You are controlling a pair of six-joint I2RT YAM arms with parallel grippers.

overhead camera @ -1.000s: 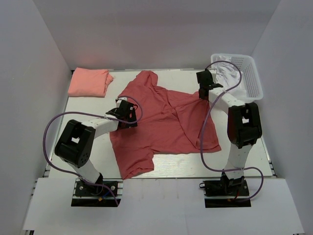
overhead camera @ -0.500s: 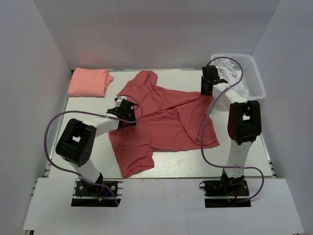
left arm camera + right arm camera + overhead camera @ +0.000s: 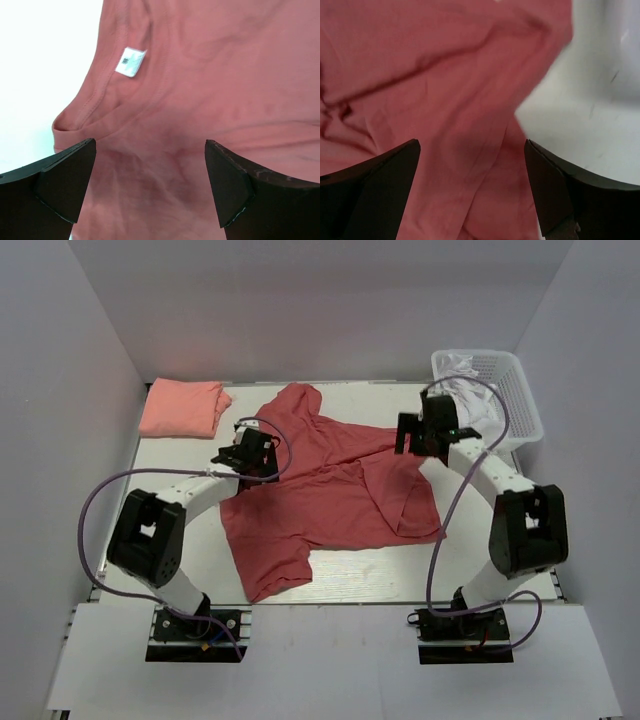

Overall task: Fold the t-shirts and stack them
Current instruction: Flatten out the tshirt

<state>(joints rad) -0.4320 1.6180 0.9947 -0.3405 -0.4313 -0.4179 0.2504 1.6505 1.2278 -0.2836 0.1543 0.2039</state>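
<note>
Brick-red tee [image 3: 330,490] is lying rumpled, partly folded over, on the table [image 3: 380,578]. Left gripper [image 3: 243,454] is hovering over its collar, jaws gaping wide, gripping nothing. Right gripper [image 3: 418,436] is hanging over its right edge, equally wide and empty. Salmon-pink tee [image 3: 183,408] is sitting folded far-left, white basket [image 3: 522,405] far-right.

This is looking like a robotics lab cell. Plain white panels [image 3: 320,310] are walling in a white counter [image 3: 370,575] on three sides. A cabled left arm [image 3: 150,540] and right arm [image 3: 525,530] are sitting bolted along its near edge. A white plastic basket [image 3: 520,405] is standing far right.
</note>
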